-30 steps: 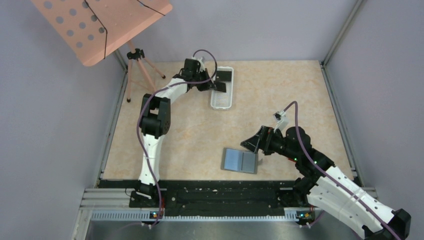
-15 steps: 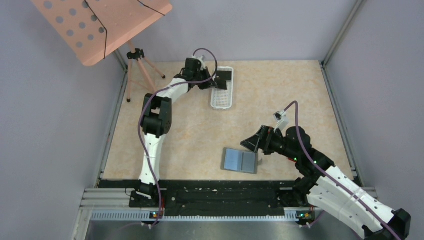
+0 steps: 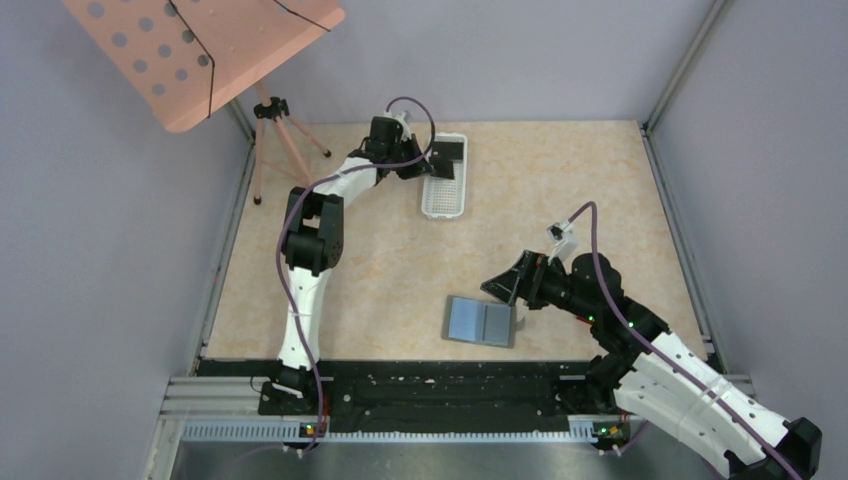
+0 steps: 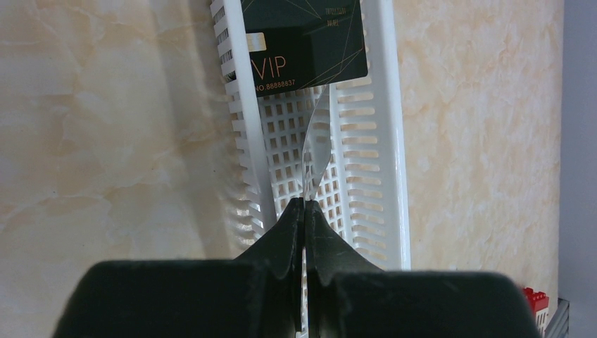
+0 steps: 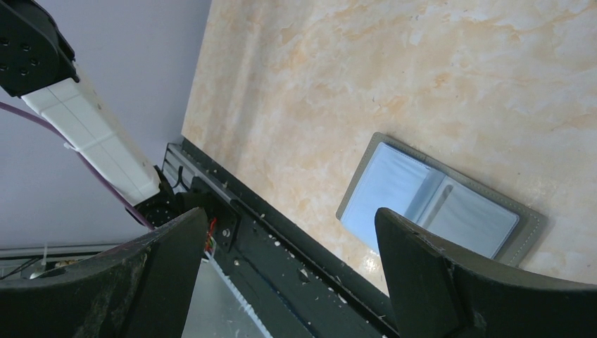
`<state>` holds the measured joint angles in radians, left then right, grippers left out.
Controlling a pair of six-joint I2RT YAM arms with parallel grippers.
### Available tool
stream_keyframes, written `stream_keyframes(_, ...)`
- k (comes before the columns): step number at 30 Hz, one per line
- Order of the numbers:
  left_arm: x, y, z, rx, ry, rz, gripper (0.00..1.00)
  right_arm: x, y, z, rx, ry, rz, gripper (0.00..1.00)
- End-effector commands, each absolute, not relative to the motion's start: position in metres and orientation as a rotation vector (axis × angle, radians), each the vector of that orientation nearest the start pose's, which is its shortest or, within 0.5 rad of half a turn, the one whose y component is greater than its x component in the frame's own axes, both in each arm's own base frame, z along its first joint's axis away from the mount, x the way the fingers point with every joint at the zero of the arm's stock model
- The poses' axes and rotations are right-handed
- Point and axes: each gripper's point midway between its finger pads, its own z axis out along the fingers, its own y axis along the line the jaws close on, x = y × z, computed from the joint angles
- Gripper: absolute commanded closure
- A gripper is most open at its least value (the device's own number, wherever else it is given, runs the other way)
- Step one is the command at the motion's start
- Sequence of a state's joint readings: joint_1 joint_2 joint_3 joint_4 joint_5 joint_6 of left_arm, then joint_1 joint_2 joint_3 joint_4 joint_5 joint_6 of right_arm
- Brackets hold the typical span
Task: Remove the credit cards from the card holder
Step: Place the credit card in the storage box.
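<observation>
Table (image 3: 380,260), marbled beige, walled on three sides; a pink perforated board (image 3: 200,50) on a tripod stands off the 10 o'clock corner, clear of the work. Left arm (image 3: 310,240) is stretched out to 12 o'clock, and my reading is that it reaches that far because the white basket (image 3: 443,203) there serves as the drop-off. Right arm (image 3: 650,370) is folded in from 4 o'clock. The card holder (image 3: 482,321) lies opened flat at about 6 o'clock, close to the arm bases, blue-grey pockets facing up. Whether any pocket has a card left in it I cannot tell from here. Right gripper (image 3: 503,283) hangs at the holder's 1 o'clock, jaws spread wide and gripping nothing, apparently parked within reach for the next pull or to steady the holder. Left gripper (image 4: 304,205) is clenched on a black card (image 4: 315,151), pinched by its near edge. The card is seen edge-on and slightly bowed, and it hangs over the basket's open middle, presumably so that it falls inside once released. A black card (image 4: 304,42) marked VIP already lies across the basket's 12 o'clock end. Judgement: delivery step, release not yet made. Risk: the bowed card could spring sideways onto the rim.
</observation>
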<state>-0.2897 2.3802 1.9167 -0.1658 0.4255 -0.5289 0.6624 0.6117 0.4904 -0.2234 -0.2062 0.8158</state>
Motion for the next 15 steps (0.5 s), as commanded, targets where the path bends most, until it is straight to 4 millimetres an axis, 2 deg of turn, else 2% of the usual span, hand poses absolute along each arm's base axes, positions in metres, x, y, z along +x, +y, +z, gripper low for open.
stream_keyframes(1, 0.579, -0.261, 0.118, 0.023, 2.186, -0.877, 1.0, 0.177, 0.218, 0.2, 0.029, 2.042, 1.171, 0.11)
stream_keyframes(7, 0.575, -0.259, 0.122, 0.029, 2.189, -0.868, 1.0, 0.178, 0.217, 0.2, 0.036, 2.042, 1.165, 0.11)
stream_keyframes(15, 0.584, -0.257, 0.127, 0.04, 2.183, -0.851, 1.0, 0.179, 0.22, 0.201, 0.043, 2.03, 1.188, 0.11)
